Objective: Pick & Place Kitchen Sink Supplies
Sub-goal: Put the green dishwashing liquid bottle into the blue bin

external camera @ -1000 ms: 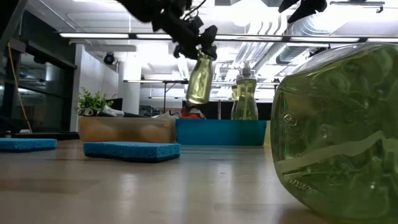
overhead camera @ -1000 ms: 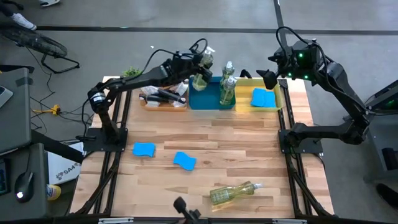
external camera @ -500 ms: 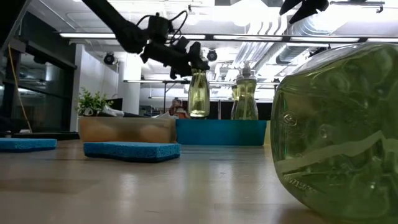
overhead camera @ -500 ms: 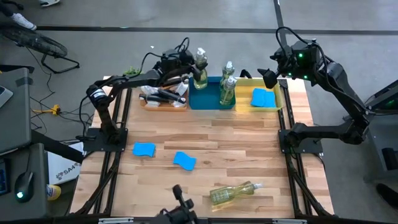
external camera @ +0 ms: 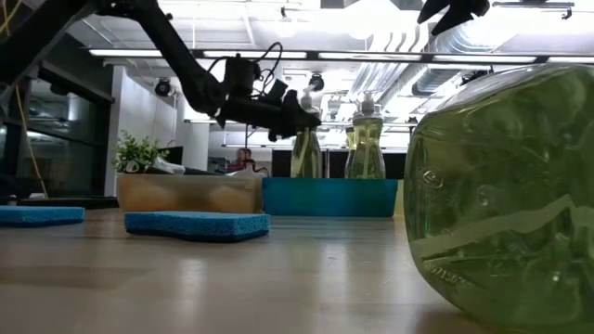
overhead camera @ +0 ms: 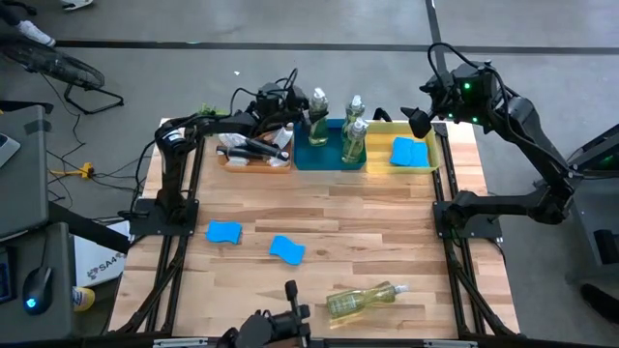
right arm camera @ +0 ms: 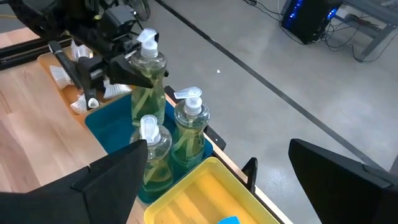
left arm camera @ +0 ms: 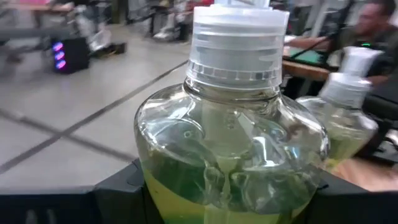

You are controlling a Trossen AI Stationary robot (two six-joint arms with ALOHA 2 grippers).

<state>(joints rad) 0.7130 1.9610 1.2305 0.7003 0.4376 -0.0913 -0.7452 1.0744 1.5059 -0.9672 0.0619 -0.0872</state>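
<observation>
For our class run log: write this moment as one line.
left end effector: shut on bottle | bottle: upright in blue bin | right end effector: open, idle above yellow bin

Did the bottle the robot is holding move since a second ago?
Yes. The left gripper has carried the held bottle down and rightward, turning it upright; in the low view it now sits in the blue bin, beside the two bottles already there.

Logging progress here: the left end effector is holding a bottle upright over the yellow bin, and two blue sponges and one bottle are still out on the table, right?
Not quite. The left end effector holds the bottle upright over the blue bin, not the yellow bin; the high view shows it. The rest stands: two blue sponges and one lying bottle remain on the table.
</observation>
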